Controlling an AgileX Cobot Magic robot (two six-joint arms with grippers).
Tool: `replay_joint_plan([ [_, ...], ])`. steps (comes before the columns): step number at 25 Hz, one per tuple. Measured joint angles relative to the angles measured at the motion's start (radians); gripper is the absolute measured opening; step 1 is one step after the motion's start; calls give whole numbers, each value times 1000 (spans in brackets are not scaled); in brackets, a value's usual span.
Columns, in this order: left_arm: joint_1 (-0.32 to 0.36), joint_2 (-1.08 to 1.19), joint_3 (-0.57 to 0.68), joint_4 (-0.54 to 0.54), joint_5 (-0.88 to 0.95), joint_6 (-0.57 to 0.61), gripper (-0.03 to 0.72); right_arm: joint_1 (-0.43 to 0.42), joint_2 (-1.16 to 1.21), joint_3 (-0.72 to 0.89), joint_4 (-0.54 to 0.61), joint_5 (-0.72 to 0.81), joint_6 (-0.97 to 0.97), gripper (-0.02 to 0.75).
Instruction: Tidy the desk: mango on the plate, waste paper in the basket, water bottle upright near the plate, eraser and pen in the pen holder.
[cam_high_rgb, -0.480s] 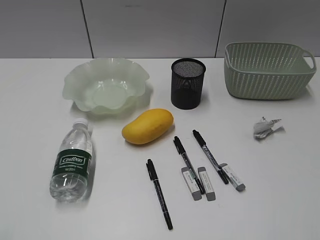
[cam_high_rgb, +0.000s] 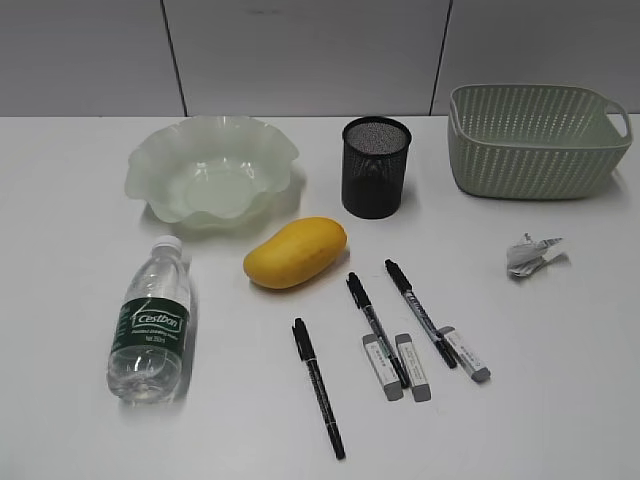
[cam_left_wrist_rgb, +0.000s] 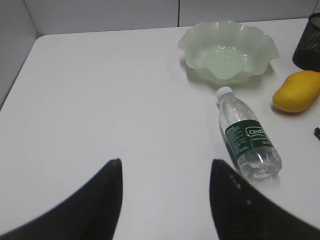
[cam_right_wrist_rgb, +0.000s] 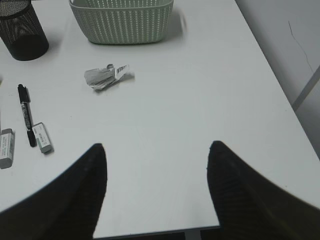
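On the white desk (cam_high_rgb: 570, 400) the water bottle (cam_high_rgb: 150, 322) lies on its side at the left. The yellow mango (cam_high_rgb: 296, 252) lies in front of the green plate (cam_high_rgb: 150, 160). The black mesh pen holder (cam_high_rgb: 376, 170) stands mid-back and the basket (cam_high_rgb: 535, 145) at the back right. The waste paper (cam_high_rgb: 527, 255) lies in front of the basket. Three black pens (cam_high_rgb: 377, 315) and three erasers (cam_high_rgb: 414, 367) lie at centre front. My left gripper (cam_left_wrist_rgb: 165, 165) is open and empty over bare desk, left of the bottle (cam_left_wrist_rgb: 247, 140). My right gripper (cam_right_wrist_rgb: 156, 147) is open and empty near the desk's front right edge.
Neither arm shows in the exterior view. The left wrist view also shows the plate (cam_left_wrist_rgb: 190, 47), mango (cam_left_wrist_rgb: 296, 91) and pen holder (cam_left_wrist_rgb: 310, 35). The right wrist view shows the waste paper (cam_right_wrist_rgb: 105, 77), basket (cam_right_wrist_rgb: 122, 22), a pen (cam_right_wrist_rgb: 26, 115) and an eraser (cam_right_wrist_rgb: 42, 137).
The lying water bottle has shifted slightly to the right and turned a little. Nothing else has moved.
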Motion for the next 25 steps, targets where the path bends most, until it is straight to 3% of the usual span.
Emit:
replay_joint_plan([
  [16,0,0,0,-9,-3,5,393,0,0,0,0,0,0,500],
  [19,0,72,-16,-102,-42,105,391,0,0,0,0,0,0,500],
  [25,0,452,-73,-448,-411,369,383,0,0,0,-1,0,0,500],
])
